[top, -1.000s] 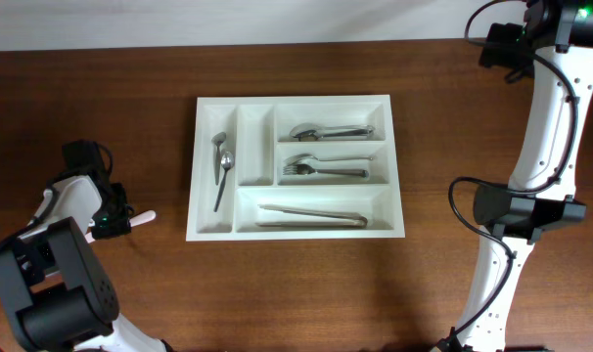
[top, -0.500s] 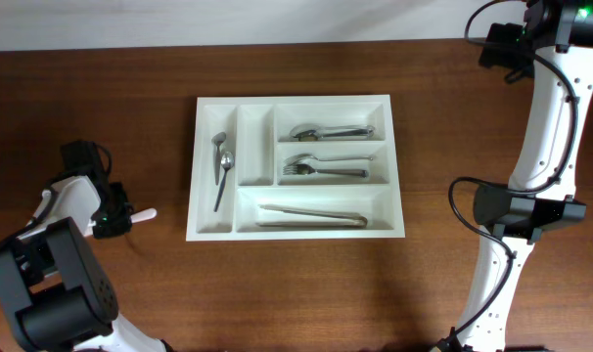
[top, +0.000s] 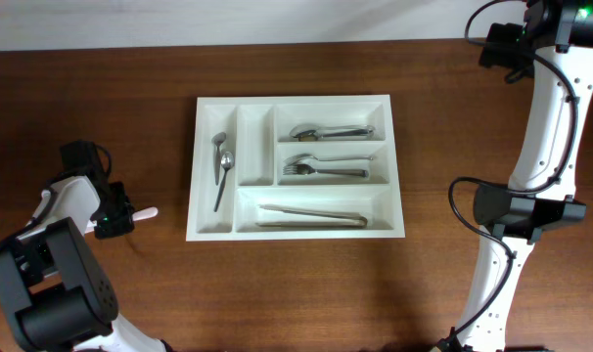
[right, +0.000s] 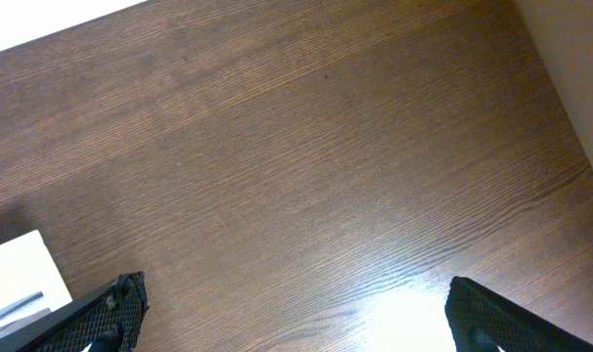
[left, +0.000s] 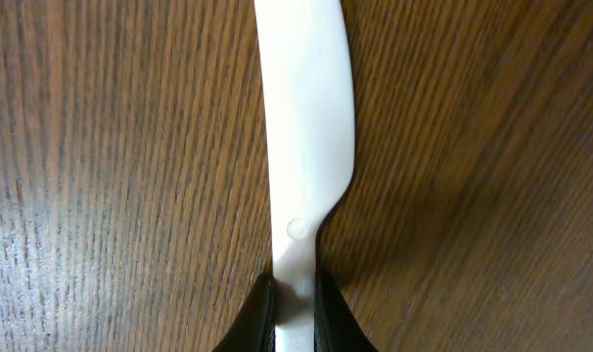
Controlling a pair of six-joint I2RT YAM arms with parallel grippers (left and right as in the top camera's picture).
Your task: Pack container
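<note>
Squarely in the middle of the dark wooden counter lies the container, a white five-compartment tray with its long side running left to right. Two small metal spoons lie in its leftmost narrow compartment. Of the wide compartments, the far one holds larger spoons, the middle one forks, and the near one long metal pieces whose kind cannot be told.

Left of the tray and apart from it, the left tool pinches a white plastic utensil by its narrow end, the broad end pointing toward the tray. The wrist view shows dark fingers pressed against both sides of the handle. Whether the utensil touches the wood cannot be told.

At the counter's far right corner, well apart from the tray, the right tool hangs with its fingers spread wide over bare wood.
</note>
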